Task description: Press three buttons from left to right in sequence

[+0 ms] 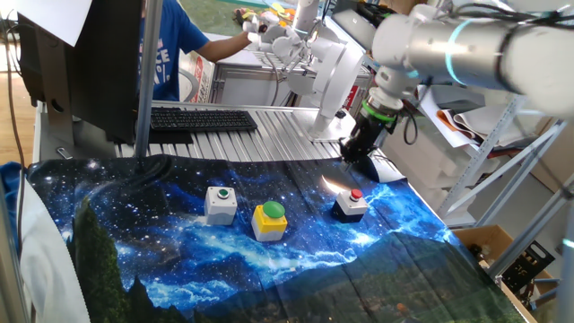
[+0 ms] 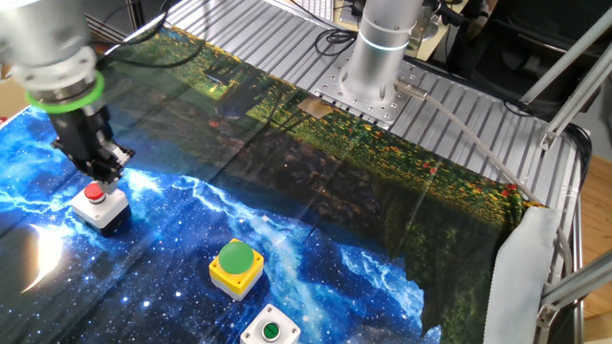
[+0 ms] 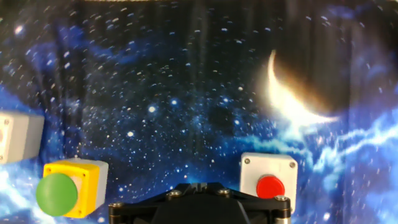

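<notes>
Three button boxes stand in a row on the galaxy-print cloth. The grey box with a small green cap (image 1: 221,203) is on the left, the yellow box with a large green dome (image 1: 269,221) is in the middle, and the box with a small red cap (image 1: 351,205) is on the right. My gripper (image 1: 353,154) hangs above and just behind the red-cap box (image 2: 99,204), apart from it (image 2: 102,172). In the hand view the red cap (image 3: 270,186) lies right of the black hand body (image 3: 199,204), the yellow box (image 3: 69,186) lies left, and the grey box (image 3: 18,137) sits at the left edge. The fingertips are hidden.
The galaxy cloth (image 1: 179,260) covers the table front. Behind it a ribbed metal surface (image 1: 269,144) carries a black keyboard (image 1: 202,118). The arm's silver base (image 2: 368,72) is bolted at the back. A person in blue (image 1: 166,45) is behind the table.
</notes>
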{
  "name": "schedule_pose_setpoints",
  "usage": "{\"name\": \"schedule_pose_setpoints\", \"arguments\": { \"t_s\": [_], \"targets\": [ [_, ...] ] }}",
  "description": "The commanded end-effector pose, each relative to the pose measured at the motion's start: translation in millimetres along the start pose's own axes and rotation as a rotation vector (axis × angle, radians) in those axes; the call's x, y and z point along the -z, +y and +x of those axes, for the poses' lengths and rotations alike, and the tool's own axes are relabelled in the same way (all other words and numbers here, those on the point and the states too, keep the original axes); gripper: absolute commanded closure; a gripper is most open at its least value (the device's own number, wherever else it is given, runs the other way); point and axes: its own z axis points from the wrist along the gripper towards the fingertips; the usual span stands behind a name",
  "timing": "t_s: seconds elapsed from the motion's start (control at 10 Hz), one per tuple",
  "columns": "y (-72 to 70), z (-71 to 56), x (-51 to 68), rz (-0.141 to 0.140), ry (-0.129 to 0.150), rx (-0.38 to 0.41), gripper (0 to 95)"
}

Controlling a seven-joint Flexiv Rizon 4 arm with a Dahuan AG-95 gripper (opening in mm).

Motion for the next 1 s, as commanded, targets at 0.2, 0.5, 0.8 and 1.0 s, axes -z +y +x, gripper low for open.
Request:
{"name": "schedule_pose_setpoints", "arguments": {
  "t_s": [0.2,0.5,0.8,1.0],
  "targets": [
    [-0.1,-2.6,3.3,-0.002,0.012,-0.024,95.0],
    [8.8,-11.5,6.6,0.005,0.041,-0.044,95.0],
    [21.8,-20.0,9.1,0.0,0.064,-0.067,95.0],
    [23.4,-20.2,8.8,-0.024,0.109,-0.094,95.0]
  ]
}}
